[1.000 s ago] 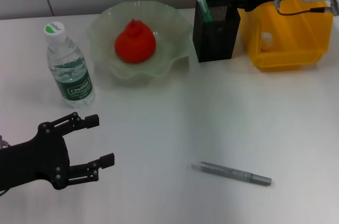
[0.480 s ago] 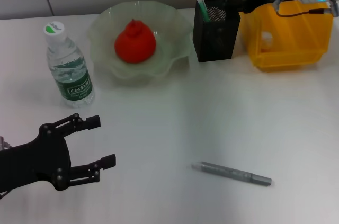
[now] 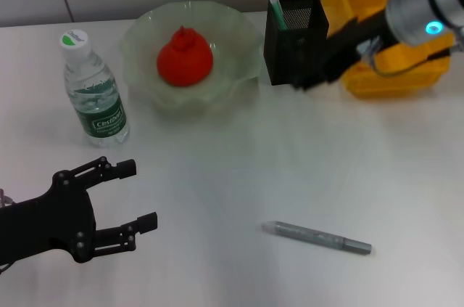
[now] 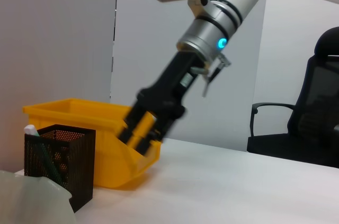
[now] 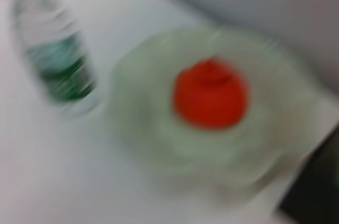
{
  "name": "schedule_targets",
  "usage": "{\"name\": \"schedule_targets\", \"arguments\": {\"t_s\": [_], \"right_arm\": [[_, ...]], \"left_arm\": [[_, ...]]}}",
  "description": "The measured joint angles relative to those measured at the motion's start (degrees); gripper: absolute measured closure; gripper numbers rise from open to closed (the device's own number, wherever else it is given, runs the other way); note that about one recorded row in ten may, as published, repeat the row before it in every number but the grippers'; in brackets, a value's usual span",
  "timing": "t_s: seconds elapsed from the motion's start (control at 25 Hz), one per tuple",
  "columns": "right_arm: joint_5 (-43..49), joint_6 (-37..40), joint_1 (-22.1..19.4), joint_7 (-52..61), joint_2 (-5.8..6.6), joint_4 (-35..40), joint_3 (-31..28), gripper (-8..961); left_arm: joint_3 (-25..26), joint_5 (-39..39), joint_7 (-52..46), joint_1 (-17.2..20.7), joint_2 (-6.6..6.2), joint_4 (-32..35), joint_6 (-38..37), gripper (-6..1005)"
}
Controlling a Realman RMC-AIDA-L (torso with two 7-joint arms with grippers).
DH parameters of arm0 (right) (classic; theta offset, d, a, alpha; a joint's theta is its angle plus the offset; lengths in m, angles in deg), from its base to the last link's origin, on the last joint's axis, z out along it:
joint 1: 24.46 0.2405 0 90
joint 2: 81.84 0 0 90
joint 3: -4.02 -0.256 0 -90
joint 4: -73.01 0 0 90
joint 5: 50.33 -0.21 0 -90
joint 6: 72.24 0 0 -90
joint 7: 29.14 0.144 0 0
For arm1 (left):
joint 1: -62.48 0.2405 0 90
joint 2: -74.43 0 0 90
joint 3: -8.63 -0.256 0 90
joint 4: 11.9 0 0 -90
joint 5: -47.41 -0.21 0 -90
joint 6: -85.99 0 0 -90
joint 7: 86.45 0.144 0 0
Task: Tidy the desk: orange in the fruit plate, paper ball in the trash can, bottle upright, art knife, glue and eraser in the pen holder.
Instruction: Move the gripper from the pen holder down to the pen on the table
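The yellow trash can (image 3: 384,67) sits far right, with the right gripper (image 3: 308,78) in front of it beside the pen holder (image 3: 293,38); its finger spread cannot be told. The orange (image 3: 185,56) lies in the fruit plate (image 3: 239,38), far centre. The bottle (image 3: 93,93) stands upright, far left. Near left, the left gripper (image 3: 130,194) hovers spread wide, holding nothing. The art knife (image 3: 317,237) lies near right.

Right gripper (image 3: 308,78) (motion-blurred, jaws unreadable)
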Motion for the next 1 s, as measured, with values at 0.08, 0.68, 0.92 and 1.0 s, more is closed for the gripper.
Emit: {"name": "schedule_targets", "arguments": {"t_s": [0.08,0.68,0.92,1.0], "right_arm": [[0.18,3.86,0.98,2.34,-0.01,0.17,1.96,368],[0.1,10.14,4.77,14.17,-0.6,-1.74,26.34,372],[-0.19,9.62,5.86,18.16,-0.8,-1.18,34.01,374],[-0.3,9.24,6.26,19.21,-0.83,-1.24,35.87,375]], "left_arm": [[0.0,-0.03,0.0,0.04,0.0,0.01,-0.06,138],[0.0,-0.23,0.0,0.49,-0.1,0.03,-0.01,138],[0.0,-0.24,0.0,0.51,-0.16,0.02,0.11,138],[0.0,-0.24,0.08,0.51,-0.11,0.02,0.32,138]]}}
